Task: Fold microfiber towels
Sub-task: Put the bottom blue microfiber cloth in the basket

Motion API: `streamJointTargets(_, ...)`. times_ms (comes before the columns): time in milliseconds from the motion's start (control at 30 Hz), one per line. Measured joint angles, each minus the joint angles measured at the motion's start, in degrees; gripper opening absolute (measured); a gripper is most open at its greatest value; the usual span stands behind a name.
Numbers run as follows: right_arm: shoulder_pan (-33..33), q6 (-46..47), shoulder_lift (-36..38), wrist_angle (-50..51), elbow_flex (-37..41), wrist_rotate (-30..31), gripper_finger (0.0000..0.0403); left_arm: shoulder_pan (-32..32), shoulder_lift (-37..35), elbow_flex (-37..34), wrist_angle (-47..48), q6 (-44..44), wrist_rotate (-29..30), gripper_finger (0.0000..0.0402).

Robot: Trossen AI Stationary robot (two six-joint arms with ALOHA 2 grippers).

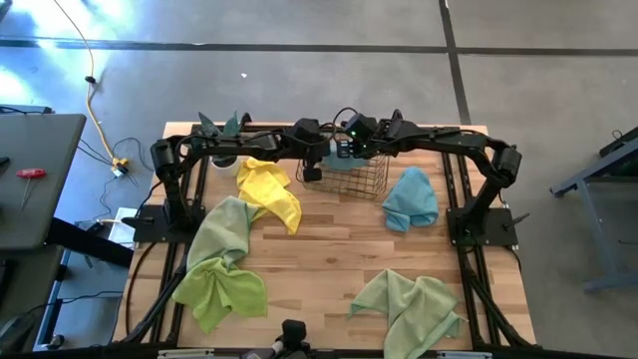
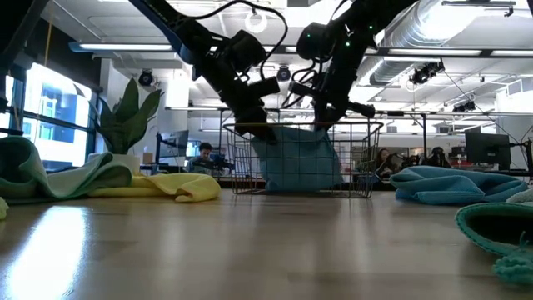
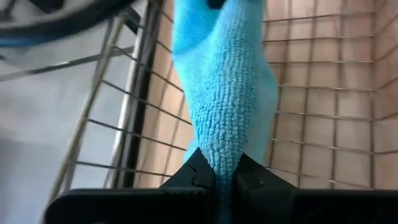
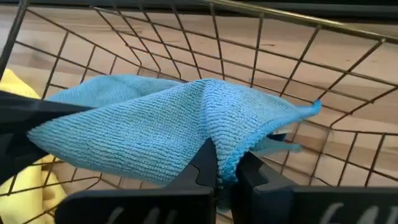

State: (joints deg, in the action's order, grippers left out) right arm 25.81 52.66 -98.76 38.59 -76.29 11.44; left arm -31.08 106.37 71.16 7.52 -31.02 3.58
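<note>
- Spreading across the whole scene, the wooden table (image 1: 329,249) carries a wire basket (image 1: 361,179) at its far middle, the landmark for everything else.
- Both arms reach over the basket, holding one light blue towel (image 4: 155,130) inside it.
- Left gripper (image 3: 222,180), at the basket's left wall: jaws closed on the towel's hanging fold.
- Right gripper (image 4: 225,176), above the basket's middle: jaws closed on the same towel's edge.
- Second blue towel (image 1: 411,197) lies crumpled just right of the basket.
- Yellow towel (image 1: 269,189) lies left of the basket.
- Sage towel (image 1: 224,227) and lime towel (image 1: 221,289) lie farther left and nearer.
- Another pale green towel (image 1: 411,304) lies well in front of the basket.
</note>
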Motion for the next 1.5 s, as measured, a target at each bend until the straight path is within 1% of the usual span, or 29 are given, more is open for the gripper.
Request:
streamJointTargets(167,-0.1,0.0,0.0,-0.2,0.0,0.1,0.0000,0.5,0.0,0.0,-1.0,-0.6,1.3,0.0001)
streamJointTargets(300,-0.1,-0.2,0.0,-2.7,0.0,3.0,0.0000,0.4,-0.1,0.0,-4.3,-0.7,5.6,0.0001)
streamJointTargets(400,-0.1,-0.2,0.0,-5.4,0.0,3.5,0.0000,0.4,-0.3,0.8,-5.3,-1.5,9.2,0.0001)
streamJointTargets(467,-0.1,-0.4,0.0,-6.1,0.0,3.5,0.0000,0.4,-0.3,1.9,-5.4,-3.0,10.2,0.0001)
streamJointTargets(533,-0.1,-0.7,0.0,-5.9,0.0,3.5,0.0000,0.4,-0.3,2.9,-5.4,-3.7,10.0,0.0001)
streamJointTargets(600,0.2,-1.1,0.0,-5.0,0.0,2.8,0.0000,0.4,-0.4,3.2,-5.2,-3.7,8.4,0.0001)
streamJointTargets(733,0.4,-2.2,-0.5,-3.0,0.0,1.8,0.0000,0.4,-0.4,3.2,-1.6,-3.2,6.0,0.0001)
streamJointTargets(867,0.4,-2.3,-1.6,-2.4,0.0,1.5,0.0000,0.3,0.2,3.1,1.0,-3.1,5.8,0.0001)
streamJointTargets(1033,0.4,-2.7,-3.4,-2.6,0.0,-0.9,0.0000,0.3,0.2,3.2,1.0,-2.3,5.3,0.0001)
streamJointTargets(1167,0.1,-3.2,-3.7,-2.7,0.0,-1.0,0.0000,0.3,0.2,3.2,2.9,-2.1,5.2,0.0001)
streamJointTargets(1300,0.0,-3.6,-3.7,-2.6,0.0,-0.9,0.0001,0.3,0.2,3.2,4.7,-1.9,2.9,0.0001)
streamJointTargets(1400,-0.2,-3.8,-3.7,-2.0,0.0,-1.1,0.0012,0.4,0.2,3.2,5.1,-0.6,2.5,0.0001)
streamJointTargets(1500,-0.4,-3.7,-3.7,-1.1,0.0,-2.3,0.0042,0.4,0.2,3.2,5.2,0.3,1.1,0.0003)
